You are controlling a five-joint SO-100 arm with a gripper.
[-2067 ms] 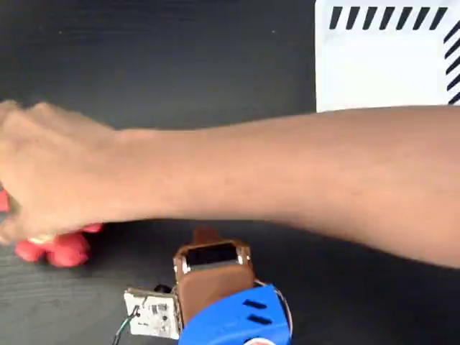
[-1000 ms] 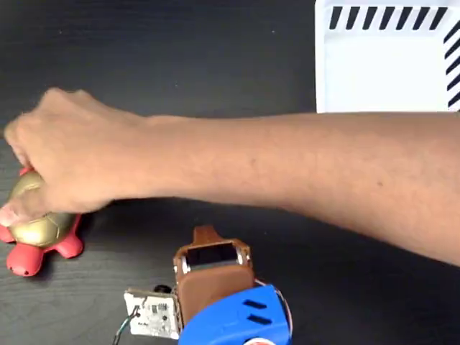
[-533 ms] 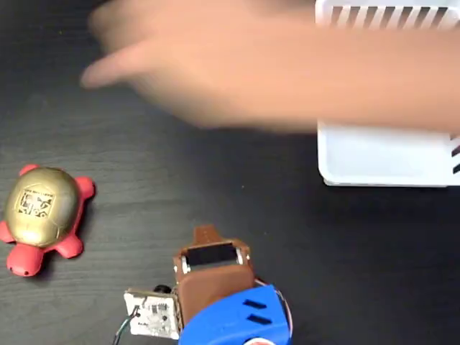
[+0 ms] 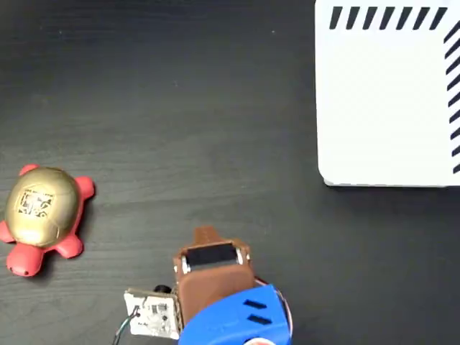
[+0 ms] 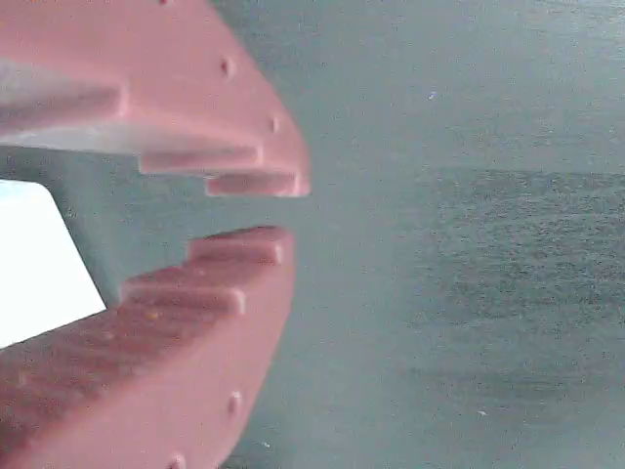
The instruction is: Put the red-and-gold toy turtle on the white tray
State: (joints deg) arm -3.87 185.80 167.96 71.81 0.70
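The gripper (image 5: 283, 210), jaws nearly together and holding nothing, could slip off the red-and-gold toy turtle's (image 4: 42, 216) domed shell, lower left, far from the white tray (image 4: 388, 108).

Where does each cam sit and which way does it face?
Fixed view: overhead, facing straight down at the dark table, turtle at left, white tray at top right; arm's blue and brown housing at bottom edge.
Wrist view: on the claw, looking past its narrowly parted fingers at the table.
Shared: table, tray corner, claw.
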